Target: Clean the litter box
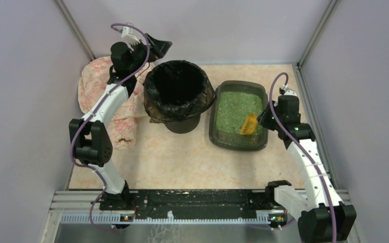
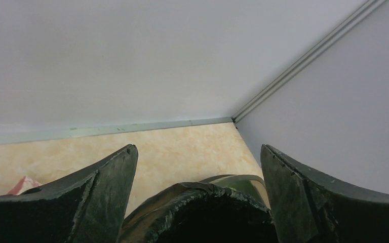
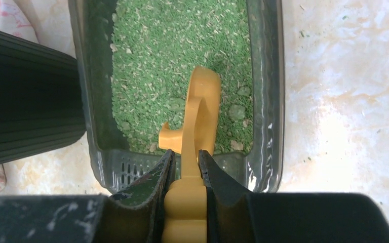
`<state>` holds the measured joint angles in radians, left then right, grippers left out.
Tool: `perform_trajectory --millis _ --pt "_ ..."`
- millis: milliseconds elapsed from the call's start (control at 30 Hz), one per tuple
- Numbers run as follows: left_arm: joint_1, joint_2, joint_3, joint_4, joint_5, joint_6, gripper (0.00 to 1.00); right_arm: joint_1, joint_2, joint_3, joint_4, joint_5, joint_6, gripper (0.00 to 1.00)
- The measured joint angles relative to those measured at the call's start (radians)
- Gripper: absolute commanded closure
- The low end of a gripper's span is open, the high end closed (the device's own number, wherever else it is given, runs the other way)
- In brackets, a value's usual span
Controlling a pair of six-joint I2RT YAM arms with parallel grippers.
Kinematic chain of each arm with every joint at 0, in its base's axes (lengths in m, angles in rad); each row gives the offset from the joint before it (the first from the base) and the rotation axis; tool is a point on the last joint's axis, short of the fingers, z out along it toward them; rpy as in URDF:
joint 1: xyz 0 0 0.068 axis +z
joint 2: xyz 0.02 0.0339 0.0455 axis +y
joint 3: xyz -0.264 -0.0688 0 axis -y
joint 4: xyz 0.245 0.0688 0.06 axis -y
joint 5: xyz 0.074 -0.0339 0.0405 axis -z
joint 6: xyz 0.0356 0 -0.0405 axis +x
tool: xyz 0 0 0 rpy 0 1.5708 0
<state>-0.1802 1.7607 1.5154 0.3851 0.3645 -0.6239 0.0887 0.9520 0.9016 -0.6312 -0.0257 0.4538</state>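
Note:
The litter box (image 1: 215,129) is a dark grey-green tray of green granules, right of the black-bagged bin (image 1: 177,91). It takes up the middle of the right wrist view (image 3: 266,76). My right gripper (image 1: 267,119) (image 3: 186,158) is shut on the handle of the yellow scoop (image 1: 248,124) (image 3: 202,101). The scoop's head is over the granules near the box's right end. Pale clumps (image 3: 236,111) lie in the granules beside the scoop. My left gripper (image 1: 157,48) (image 2: 197,152) is open and empty, raised behind the bin's rim (image 2: 202,195).
A pink patterned cloth (image 1: 99,91) lies at the left under the left arm. Grey enclosure walls close the back and both sides. The ribbed black bin side (image 3: 25,96) stands just left of the litter box.

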Motion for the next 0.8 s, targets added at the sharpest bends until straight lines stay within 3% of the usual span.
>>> perform_trajectory --millis 800 --pt "-0.014 -0.001 -0.029 0.02 0.085 -0.046 0.03 -0.016 0.348 -0.019 0.466 -0.16 0.024 1.0"
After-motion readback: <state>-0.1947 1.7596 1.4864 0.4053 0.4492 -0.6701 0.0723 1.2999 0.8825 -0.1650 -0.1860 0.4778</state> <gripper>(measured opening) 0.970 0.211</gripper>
